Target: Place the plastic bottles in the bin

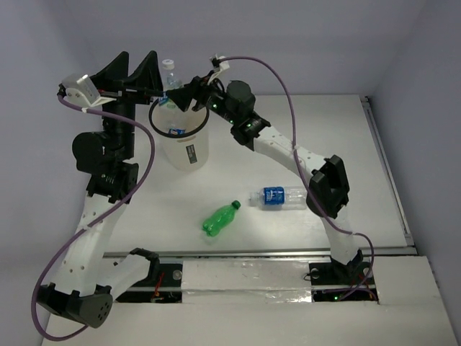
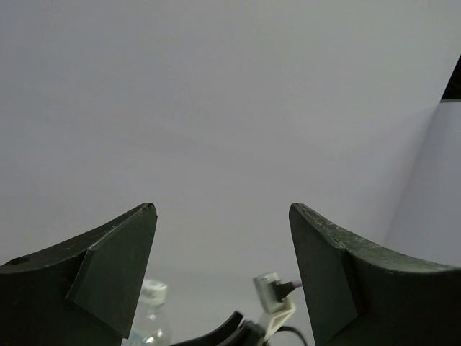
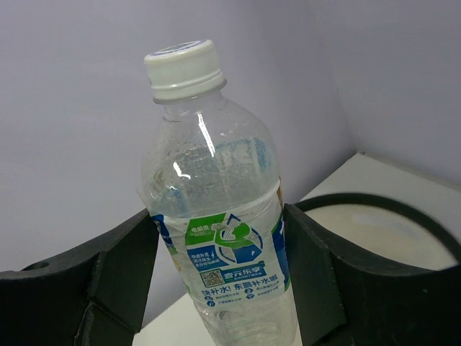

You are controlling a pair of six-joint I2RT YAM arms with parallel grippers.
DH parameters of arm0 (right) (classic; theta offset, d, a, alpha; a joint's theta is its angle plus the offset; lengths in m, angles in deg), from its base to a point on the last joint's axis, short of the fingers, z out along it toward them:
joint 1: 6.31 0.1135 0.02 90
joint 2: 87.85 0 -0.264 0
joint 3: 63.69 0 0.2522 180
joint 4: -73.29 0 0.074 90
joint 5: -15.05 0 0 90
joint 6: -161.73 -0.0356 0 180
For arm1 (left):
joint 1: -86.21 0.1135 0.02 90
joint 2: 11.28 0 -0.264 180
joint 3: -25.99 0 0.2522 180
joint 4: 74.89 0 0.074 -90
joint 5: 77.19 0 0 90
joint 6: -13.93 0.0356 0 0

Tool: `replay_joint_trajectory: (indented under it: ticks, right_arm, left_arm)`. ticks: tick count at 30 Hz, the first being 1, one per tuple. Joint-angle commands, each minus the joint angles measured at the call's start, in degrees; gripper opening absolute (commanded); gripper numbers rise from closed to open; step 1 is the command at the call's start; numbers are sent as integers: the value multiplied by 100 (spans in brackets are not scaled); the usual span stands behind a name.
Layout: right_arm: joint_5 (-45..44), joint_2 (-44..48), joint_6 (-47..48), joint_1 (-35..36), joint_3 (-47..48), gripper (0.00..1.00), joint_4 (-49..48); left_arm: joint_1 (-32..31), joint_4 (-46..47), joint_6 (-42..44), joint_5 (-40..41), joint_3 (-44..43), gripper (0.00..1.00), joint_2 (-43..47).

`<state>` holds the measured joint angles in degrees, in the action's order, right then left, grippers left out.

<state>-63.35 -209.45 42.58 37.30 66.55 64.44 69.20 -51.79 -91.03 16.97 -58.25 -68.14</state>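
The clear plastic bottle with a white ribbed cap (image 3: 216, 180) stands upright, raised over the far rim of the white cylindrical bin with a black rim (image 1: 189, 160). Droplets cling inside its upper half. A green, white and blue label with small print wraps its lower body. The right pincer (image 3: 220, 216) is closed onto that labelled part, with one black finger pressed against each side.

The left pincer (image 2: 221, 209) is spread wide and holds nothing. It is raised just left of the bin and aimed at the back wall.

Inside the bin lies a partly hidden bottle with a blue label (image 1: 176, 132). On the white surface (image 1: 346, 144) in front of the bin, an all-green plastic bottle (image 1: 220, 218) lies on its side. A clear plastic bottle with a blue band label (image 1: 277, 196) lies on its side to the front-right of the bin, well apart from it.
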Motion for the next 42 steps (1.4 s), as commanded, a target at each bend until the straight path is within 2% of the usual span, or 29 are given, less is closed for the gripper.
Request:
replay_joint_trajectory:
  ticks: [1,5,9,11,17,20,25,29,30,31,32,33,34,35,36,37,40,42]
  right_arm:
    - [-280,-13,242,200,349,69,-130]
    - [-368,-48,234,253,147,74,-77]
    - [-456,-66,295,253,146,91,116]
    - [-500,48,330,253,103,95,134]
    - [-737,251,576,253,-12,95,187]
    - [-878,242,638,253,-47,87,248]
    - [-984,321,673,253,-178,86,240]
    - [-1142,847,805,253,-644,86,64]
    - [-1142,1023,910,253,-941,85,20]
    - [-1446,1224,972,253,-1135,80,-24]
    - [-1606,1696,1120,253,-1363,76,-120]
    - [-1747,1953,1200,253,-1600,72,-173]
    - [-2105,2243,1253,192,-2142,63,-217]
    - [-2291,2820,1280,139,-2435,53,-304]
    - [-2432,3131,1254,60,-2716,45,-331]
    - [-2669,3456,1210,-132,-3267,32,-340]
    - [-3126,4853,1043,-467,-4157,13,-384]
    - [-3312,5974,1025,-748,-4949,12,-420]
  left_arm:
    - [23,102,-7,-170,-212,71,44]
    - [-117,119,20,-161,-230,71,-27]
    - [-381,111,195,-21,-247,71,-80]
    - [-600,93,397,136,-247,71,-123]
    - [-724,23,468,181,-291,71,-220]
    - [-724,-21,424,120,-326,71,-229]
    - [-724,-170,354,85,-396,71,-220]
    - [-724,-363,231,-100,-511,64,-220]
    - [-776,-460,204,-196,-537,58,-229]
    - [-777,-495,178,-258,-563,54,-246]
    - [-829,-574,178,-328,-572,44,-290]
    - [-899,-618,178,-346,-581,39,-317]
    - [-961,-662,195,-337,-599,28,-352]
    - [-1049,-767,265,-329,-625,10,-465]
    - [-1267,-855,318,-311,-677,6,-545]
    - [-1417,-952,397,-311,-861,5,-650]
    - [-2013,-1383,731,-109,-1091,5,-1098]
    - [-2235,-1401,766,-196,-951,2,-1327]
